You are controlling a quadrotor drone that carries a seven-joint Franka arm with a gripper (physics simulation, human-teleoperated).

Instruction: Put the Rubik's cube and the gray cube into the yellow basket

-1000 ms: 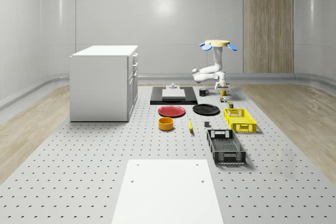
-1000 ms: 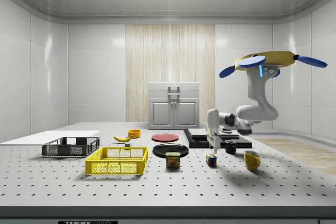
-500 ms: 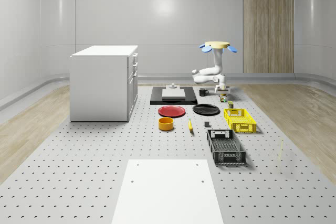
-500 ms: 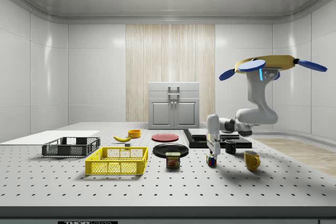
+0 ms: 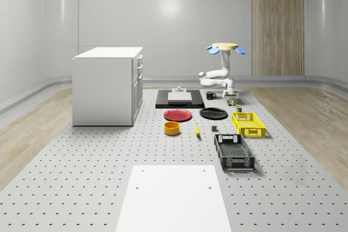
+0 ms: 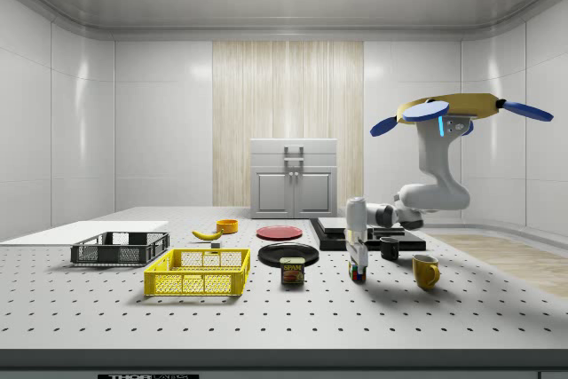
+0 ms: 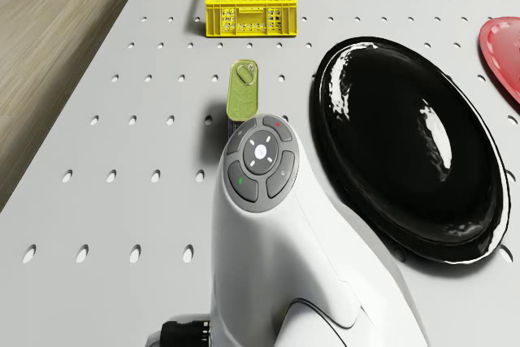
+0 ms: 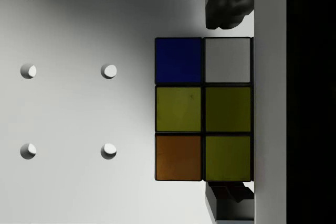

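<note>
The Rubik's cube [image 8: 178,108] lies on the perforated table beside a Spam can [image 6: 293,271]. My gripper [image 8: 229,108] points straight down and stands open around the cube, one fingertip [image 8: 228,6] on each side and a thin gap at one of them. In the side view the gripper [image 6: 357,259] reaches down onto the cube [image 6: 358,274]. The drone [image 6: 453,111] hovers above the mugs, its arm bent toward the cube. The yellow basket [image 5: 248,124] stands nearer the camera in the whole-scene view, past the can [image 7: 243,91] from the drone. The small gray cube [image 5: 215,129] lies to the basket's left.
A black plate [image 7: 406,144] lies close beside the gripper. A yellow mug [image 6: 425,271] and a black mug [image 6: 389,248] stand under the drone. A black basket [image 5: 234,152], red plate [image 5: 178,115], orange bowl [image 5: 172,128], banana [image 6: 208,234] and white cabinet [image 5: 106,85] stand further off.
The drone sank a little and the arm lowered the gripper straight down, so the fingers now straddle the Rubik's cube. The cube has not moved.
</note>
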